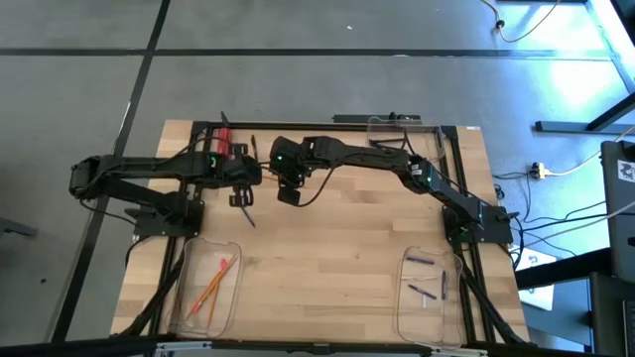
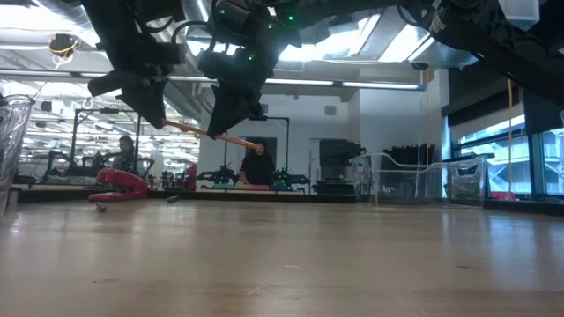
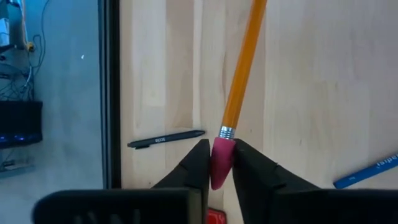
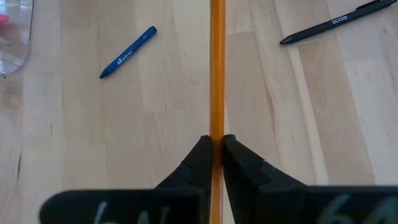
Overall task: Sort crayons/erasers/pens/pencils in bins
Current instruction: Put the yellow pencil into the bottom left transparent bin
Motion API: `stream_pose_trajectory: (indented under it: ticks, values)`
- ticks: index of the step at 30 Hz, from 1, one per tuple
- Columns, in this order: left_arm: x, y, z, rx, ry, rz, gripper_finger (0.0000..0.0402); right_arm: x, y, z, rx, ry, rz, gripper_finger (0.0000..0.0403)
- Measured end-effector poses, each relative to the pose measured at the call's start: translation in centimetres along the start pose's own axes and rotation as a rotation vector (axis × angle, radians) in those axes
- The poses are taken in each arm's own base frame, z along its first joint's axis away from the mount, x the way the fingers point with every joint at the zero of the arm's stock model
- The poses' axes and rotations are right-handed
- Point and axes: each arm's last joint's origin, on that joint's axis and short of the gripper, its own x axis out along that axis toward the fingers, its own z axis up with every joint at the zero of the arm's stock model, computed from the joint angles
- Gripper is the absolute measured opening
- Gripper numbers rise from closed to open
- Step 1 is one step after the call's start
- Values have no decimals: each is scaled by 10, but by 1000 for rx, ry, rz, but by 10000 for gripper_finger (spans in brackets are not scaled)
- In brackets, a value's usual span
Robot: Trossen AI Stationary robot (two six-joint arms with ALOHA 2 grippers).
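Left bin (image 1: 189,297): near my left arm's base; orange pencils (image 1: 210,288) lie inside it.
Red object (image 1: 226,145): at the table's far edge, beside my left arm; I cannot tell what it is.
Left gripper (image 3: 216,163): raised over the table's middle rear, my fingers pinching the pink eraser end of the pencil (image 3: 241,71).
Black pen (image 3: 166,139): flat on the wood below my left gripper.
Right gripper (image 4: 216,148): just beside my left, pressed onto the same pencil's shaft.
Blue crayon (image 4: 127,52): loose on the table, well apart from the black pen.
Far bin (image 1: 407,139): clear, at the far edge.
Right bin (image 1: 432,293): holds short dark crayons (image 1: 422,291).
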Motion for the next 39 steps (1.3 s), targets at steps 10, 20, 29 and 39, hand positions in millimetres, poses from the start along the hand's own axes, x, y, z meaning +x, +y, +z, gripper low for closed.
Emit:
stream_pose_trajectory:
  ticks: [10,20,29,39]
  values:
    - [0,-1,0,-14,-1,-27,12,0,0,0,-2,3,2,32]
    - [0,-2,-1,-33,6,-36,12,0,0,0,6,-1,31,35]
    - [-3,-3,-8,-82,56,-56,12,0,1,0,3,-4,58,98]
    - [-28,-1,-23,-234,124,-81,12,-16,3,-3,7,46,61,142]
